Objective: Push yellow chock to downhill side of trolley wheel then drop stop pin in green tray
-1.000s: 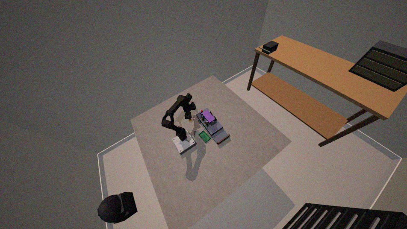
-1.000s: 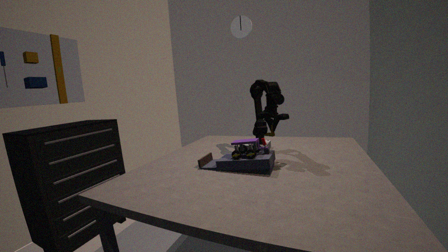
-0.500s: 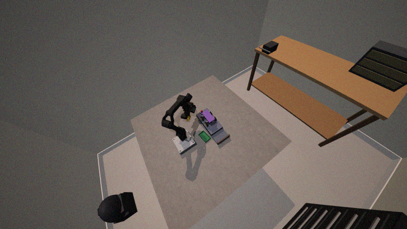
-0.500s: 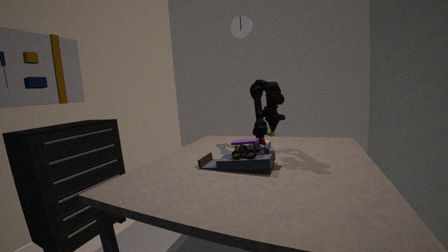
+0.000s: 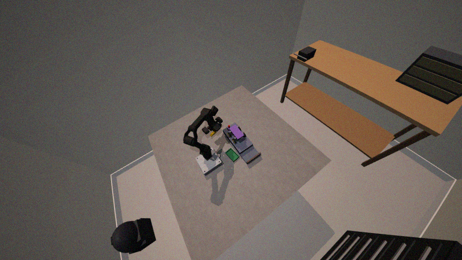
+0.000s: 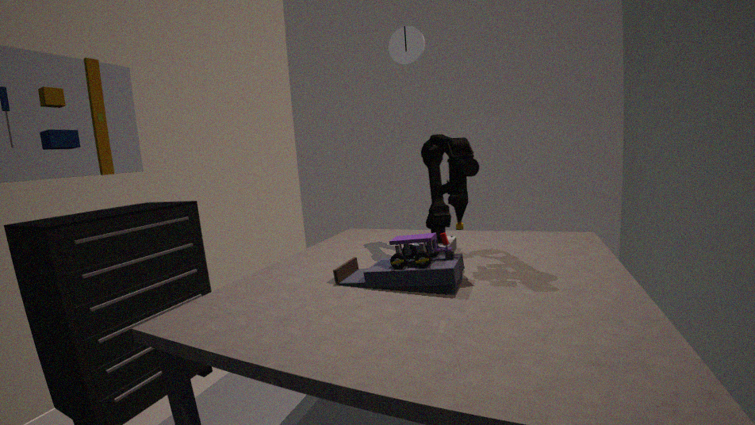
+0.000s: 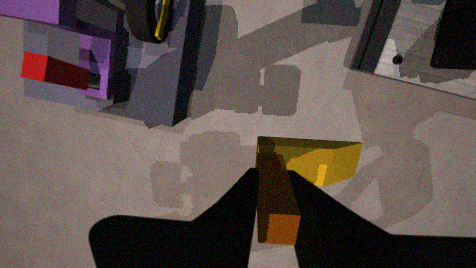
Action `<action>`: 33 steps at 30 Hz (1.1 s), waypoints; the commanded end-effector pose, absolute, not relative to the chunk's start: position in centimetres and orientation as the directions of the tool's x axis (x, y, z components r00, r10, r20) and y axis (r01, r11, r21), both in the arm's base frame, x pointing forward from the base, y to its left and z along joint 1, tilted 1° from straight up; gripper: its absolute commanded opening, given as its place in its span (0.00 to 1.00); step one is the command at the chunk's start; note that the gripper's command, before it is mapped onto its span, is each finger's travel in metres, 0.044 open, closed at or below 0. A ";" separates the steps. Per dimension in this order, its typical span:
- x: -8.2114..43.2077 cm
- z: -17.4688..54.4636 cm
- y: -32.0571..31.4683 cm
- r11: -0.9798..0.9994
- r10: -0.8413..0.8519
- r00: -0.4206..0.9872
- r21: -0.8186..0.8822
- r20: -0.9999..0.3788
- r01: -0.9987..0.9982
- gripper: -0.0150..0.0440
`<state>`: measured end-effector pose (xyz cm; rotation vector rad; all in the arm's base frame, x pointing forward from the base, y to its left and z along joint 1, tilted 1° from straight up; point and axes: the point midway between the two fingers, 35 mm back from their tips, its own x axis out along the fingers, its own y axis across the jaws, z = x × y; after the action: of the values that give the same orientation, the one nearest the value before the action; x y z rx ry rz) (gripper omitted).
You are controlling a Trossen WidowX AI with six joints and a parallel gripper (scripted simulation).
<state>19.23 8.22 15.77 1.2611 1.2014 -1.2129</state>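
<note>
My gripper (image 5: 213,130) (image 6: 460,220) (image 7: 270,177) points down and is shut on the orange handle (image 7: 284,229) of the yellow chock (image 5: 213,133) (image 6: 459,226) (image 7: 340,160). The chock hangs above the table, off the side of the ramp (image 5: 243,146) (image 6: 411,279) (image 7: 160,90) near its uphill end. The trolley (image 5: 237,131) (image 6: 413,239) (image 7: 30,10), with a purple top, stands on the ramp. The red-headed stop pin (image 5: 228,126) (image 6: 444,238) (image 7: 35,66) stands at its uphill end. The chock's rubber base is not discernible. The green tray (image 5: 232,155) lies beside the ramp.
The arm's pale base plate (image 5: 206,164) (image 7: 392,62) stands on the table (image 5: 277,154) (image 6: 528,338), near the tray. A brown end board (image 5: 254,158) (image 6: 346,269) closes the ramp's low end. The arm's shadow falls on the table.
</note>
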 end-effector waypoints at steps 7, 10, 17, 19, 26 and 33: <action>19.2 15.7 8.2 -0.127 0.027 0.012 0.008 -1.000 0.992 0.25; 19.3 15.7 7.5 -0.145 0.026 0.012 0.008 -1.000 0.989 0.25; 19.6 15.5 5.2 -0.181 0.024 0.012 0.008 -1.000 0.983 0.25; 19.7 15.5 4.6 -0.185 0.024 0.012 0.008 -1.000 0.983 0.25; 20.1 15.4 2.5 -0.190 0.021 0.013 0.008 -1.000 0.982 0.25; 20.3 15.3 0.4 -0.191 0.019 0.013 0.009 -1.000 0.982 0.25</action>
<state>20.21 1.27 15.41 1.3715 1.1170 -1.3315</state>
